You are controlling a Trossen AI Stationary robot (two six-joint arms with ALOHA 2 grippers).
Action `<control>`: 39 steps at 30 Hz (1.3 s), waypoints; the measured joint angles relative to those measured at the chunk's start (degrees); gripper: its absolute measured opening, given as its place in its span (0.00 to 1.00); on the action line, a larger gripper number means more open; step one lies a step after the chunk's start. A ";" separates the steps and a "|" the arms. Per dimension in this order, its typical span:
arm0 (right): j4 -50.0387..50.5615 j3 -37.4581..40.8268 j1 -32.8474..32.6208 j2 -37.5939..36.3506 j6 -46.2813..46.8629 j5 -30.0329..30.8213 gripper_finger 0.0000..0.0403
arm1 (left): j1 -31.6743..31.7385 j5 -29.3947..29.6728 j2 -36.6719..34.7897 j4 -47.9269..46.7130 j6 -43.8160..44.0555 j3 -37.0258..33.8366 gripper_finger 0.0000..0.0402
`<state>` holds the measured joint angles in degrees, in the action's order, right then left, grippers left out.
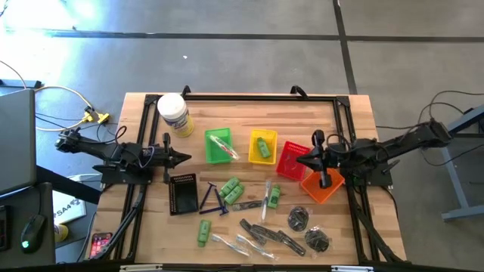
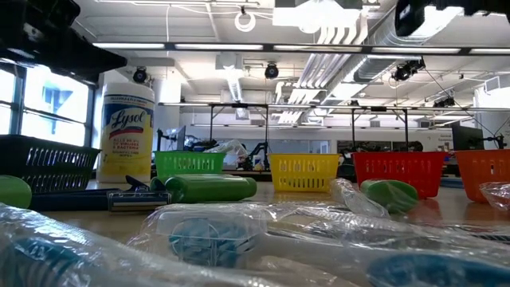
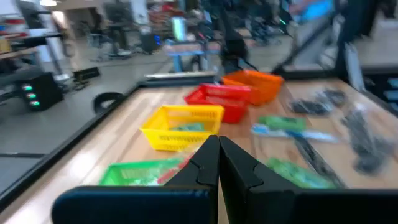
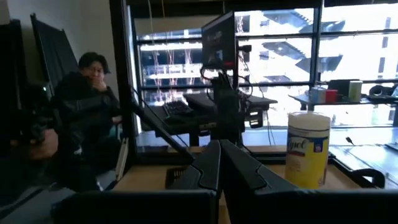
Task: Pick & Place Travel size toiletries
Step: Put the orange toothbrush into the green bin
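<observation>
Both tools, left tool and right tool, are hovering pinched shut and empty while we are eyeing the toiletries scattered across the counter at lower centre, judging them light, slippery, best gripped mid-body.

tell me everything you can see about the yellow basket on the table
The yellow basket is a small, squarish mesh basket that looks like plastic, with a solid band round its rim. It stands upright on the wooden table, in a row between the green basket and the red basket, apart from both. Inside lies one bright green toiletry. Neither gripper touches it.
</observation>
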<state>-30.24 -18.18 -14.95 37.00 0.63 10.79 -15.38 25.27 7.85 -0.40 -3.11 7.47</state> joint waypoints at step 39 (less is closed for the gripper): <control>-5.01 10.23 5.58 -1.08 2.69 -12.83 0.01 | 32.28 -23.64 88.23 -44.05 -31.81 62.28 0.59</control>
<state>-35.25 -7.94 -9.37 35.92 3.32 -2.04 16.91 1.63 96.07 -44.45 -34.92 69.76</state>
